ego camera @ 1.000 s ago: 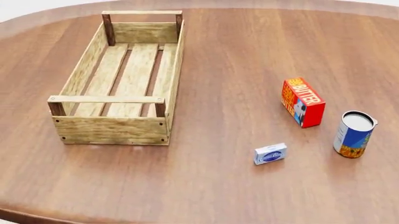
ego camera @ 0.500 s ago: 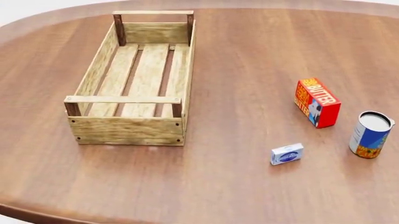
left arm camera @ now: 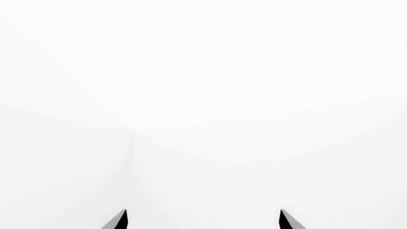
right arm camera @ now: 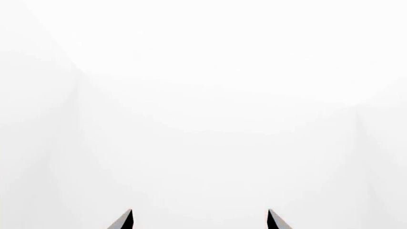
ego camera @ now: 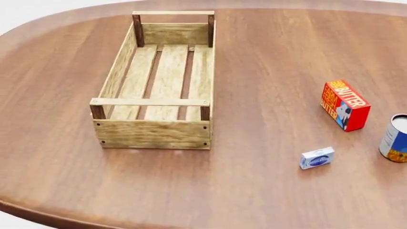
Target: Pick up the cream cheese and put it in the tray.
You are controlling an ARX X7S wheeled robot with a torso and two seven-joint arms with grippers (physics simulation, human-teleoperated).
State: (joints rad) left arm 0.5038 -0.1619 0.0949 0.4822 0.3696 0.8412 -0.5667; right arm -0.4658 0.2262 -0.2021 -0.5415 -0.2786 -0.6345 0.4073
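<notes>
Lying flat on grained wood table point(ego camera: 254, 71), boxy cream cheese point(ego camera: 317, 158); slatted tray point(ego camera: 159, 81) apart; both jaws parted.

The right wrist view shows the right gripper point(right arm camera: 199, 220) only as two dark pointed fingertips point(right arm camera: 126, 220), one at about 7 o'clock and the other at about 5 o'clock of the picture, with a wide gap between them. Nothing sits in that gap. Beyond them lie only plain white walls point(right arm camera: 210, 109) meeting at faint corners

Brown wooden table point(ego camera: 254, 57) carries tray point(ego camera: 152, 133), cream cheese point(ego camera: 317, 158), butter box point(ego camera: 345, 105), can point(ego camera: 395, 139)
</notes>
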